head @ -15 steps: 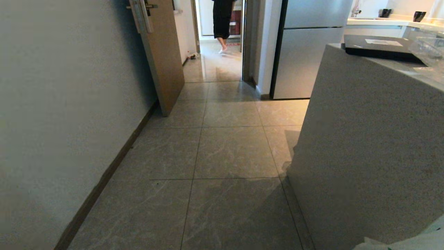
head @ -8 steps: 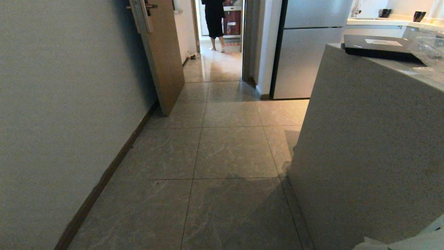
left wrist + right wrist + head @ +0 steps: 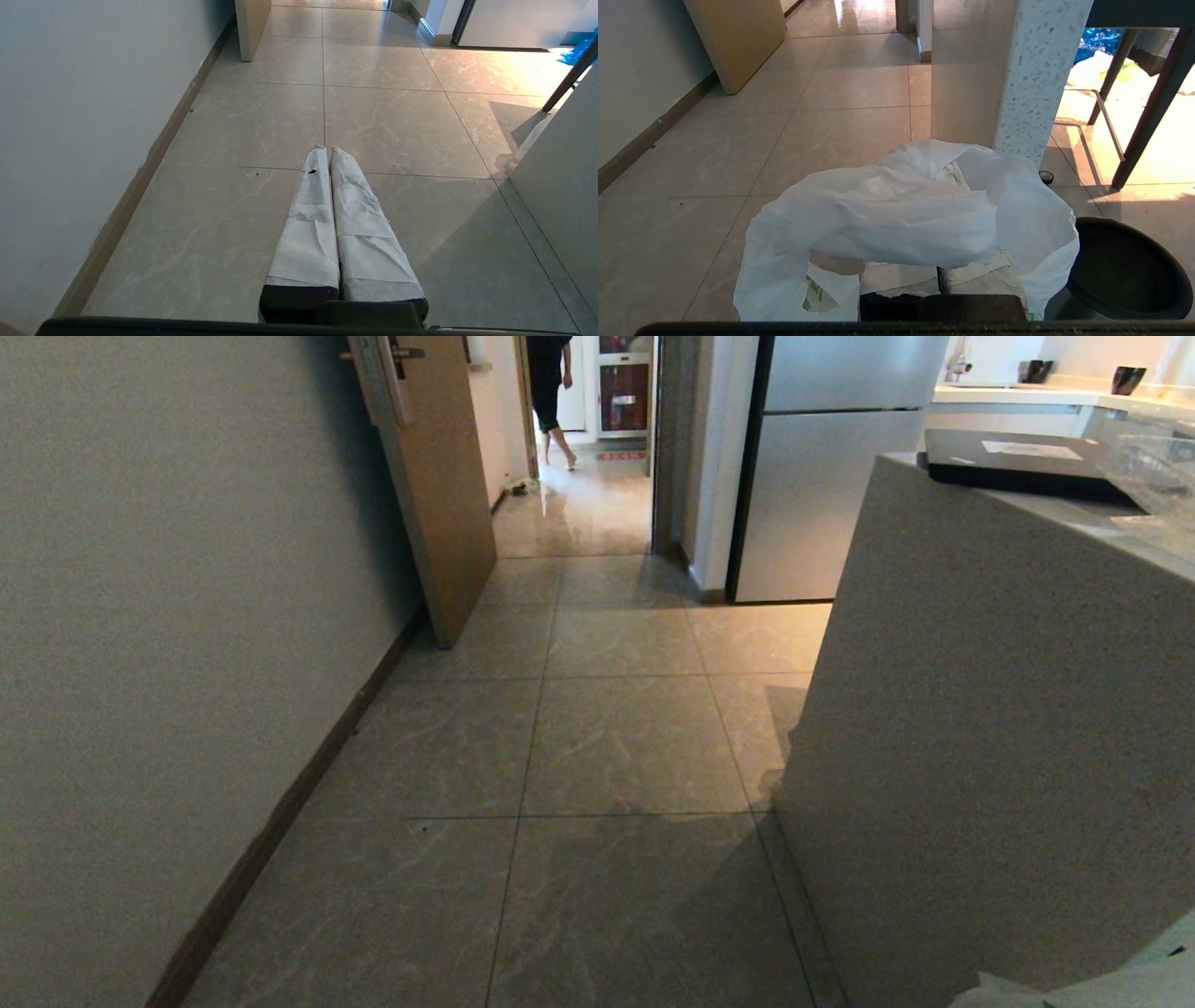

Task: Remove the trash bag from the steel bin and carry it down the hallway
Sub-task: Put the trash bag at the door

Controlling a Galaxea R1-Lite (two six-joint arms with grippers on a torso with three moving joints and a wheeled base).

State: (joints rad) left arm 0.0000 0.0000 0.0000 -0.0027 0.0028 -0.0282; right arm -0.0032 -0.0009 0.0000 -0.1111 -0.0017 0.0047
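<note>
Wall (image 3: 168, 616) and dark baseboard (image 3: 280, 821) edge the hallway (image 3: 597, 756), glossy tile running open to the door (image 3: 439, 504). Left gripper (image 3: 326, 149), cloth-wrapped, is pressed together over bare floor. Right gripper (image 3: 943, 275) pinches the thin, crumpled bag (image 3: 906, 219), to the left of the bin (image 3: 1129, 270) beside the speckled counter (image 3: 990, 728).

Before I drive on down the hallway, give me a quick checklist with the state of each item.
1. Trash bag draped over the right pincer, which is shut on it: ok.
2. Bag out of the steel bin: ok.
3. Left pincer shut, empty: ok.
4. Hallway floor ahead: ok.
5. Door ajar beside the path: ok.
6. Person in the far doorway: not ok.
</note>
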